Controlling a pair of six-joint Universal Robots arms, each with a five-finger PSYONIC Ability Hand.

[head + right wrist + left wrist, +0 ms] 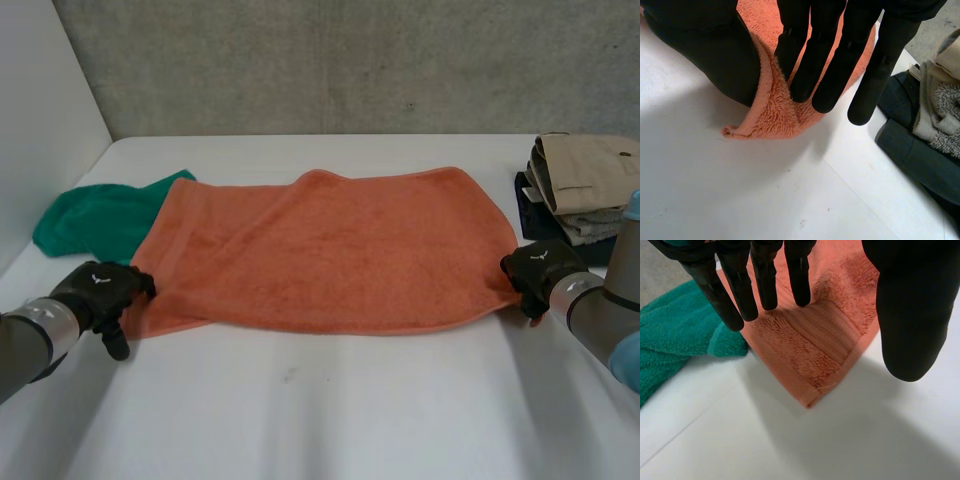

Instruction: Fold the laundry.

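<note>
The white table (320, 420) carries everything, and most of its middle is covered by the orange towel (330, 250), which lies spread flat and wide from side to side, its far edge slightly rumpled. Under the towel's far left corner pokes a green towel (95, 215), bunched up and partly overlapped by the orange one. It lies just beside the left hand's working corner. At the table's far right stands a stack of folded clothes (585, 185), beige on top, grey knit under it and a dark garment (920, 155) at the bottom, near the towel's right edge and close by the right hand's fingertips. The left hand (100, 290) is at the towel's near left corner. In its wrist view the fingers (765, 275) are straight and spread from the thumb, with the corner lying flat on the table between them, ungripped. The right hand (540, 268) is at the near right corner, where straight fingers (825, 65) and the thumb pinch a raised fold of the orange cloth between them.
</note>
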